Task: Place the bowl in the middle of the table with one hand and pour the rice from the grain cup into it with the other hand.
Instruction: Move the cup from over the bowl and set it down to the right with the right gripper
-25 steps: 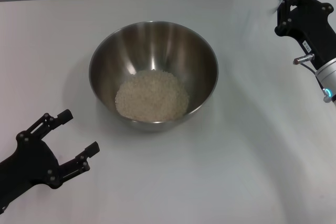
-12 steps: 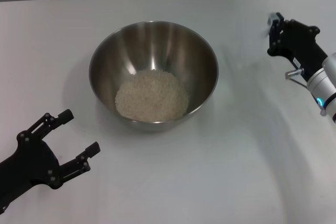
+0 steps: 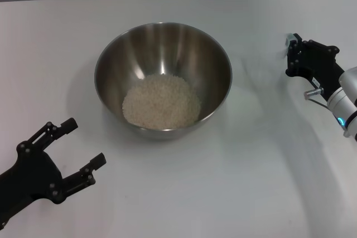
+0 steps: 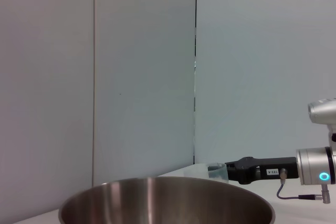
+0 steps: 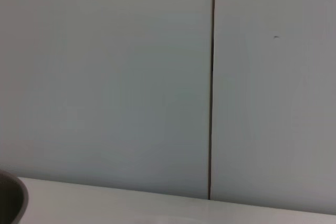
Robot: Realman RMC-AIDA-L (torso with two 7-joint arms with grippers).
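Note:
The steel bowl (image 3: 163, 43) stands in the middle of the white table (image 3: 234, 182) with a pale heap of rice (image 3: 162, 102) in its bottom. My left gripper (image 3: 86, 140) is open and empty, resting near the front left, apart from the bowl. My right gripper (image 3: 290, 54) is low over the table to the right of the bowl. The left wrist view shows the clear grain cup (image 4: 210, 171) at the tip of the right gripper (image 4: 229, 170), looking empty. The cup hardly shows in the head view. The bowl's rim (image 4: 168, 184) fills the lower left wrist view.
A grey panelled wall (image 5: 131, 77) runs behind the table's far edge. A sliver of the bowl (image 5: 10, 203) shows at the edge of the right wrist view. Open tabletop lies in front of the bowl and to its right.
My right gripper has come down and slightly nearer with the grain cup, from raised at the far right to low beside the bowl. The left gripper, bowl and rice have not moved.

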